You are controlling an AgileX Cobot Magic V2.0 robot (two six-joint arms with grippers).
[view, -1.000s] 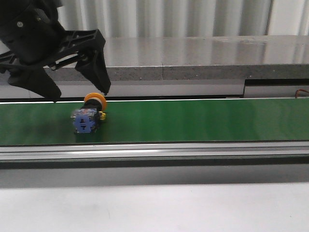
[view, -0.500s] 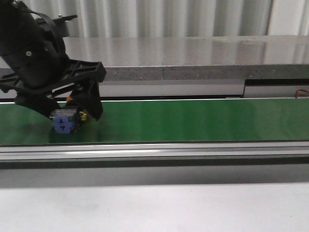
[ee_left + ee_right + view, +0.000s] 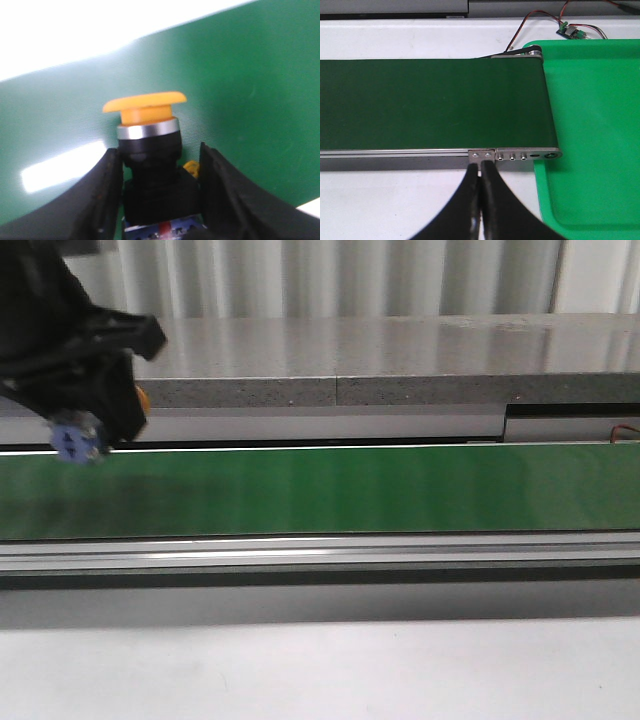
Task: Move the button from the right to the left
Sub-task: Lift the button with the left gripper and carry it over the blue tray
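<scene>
Since a second ago the left gripper (image 3: 85,430) has closed on the button (image 3: 78,443) and lifted it off the belt (image 3: 350,490). Pinched only at the black body, it could twist out. The right gripper (image 3: 481,200) is pressed together, empty.

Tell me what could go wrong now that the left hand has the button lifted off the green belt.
1. Slipping: the left hand grips the button only at its black lower body, with the yellow cap sticking out past the fingers. A jolt might twist it loose.
2. A drop: the button hangs above the green belt at the far left of the front view, so it could fall back on the belt.
</scene>
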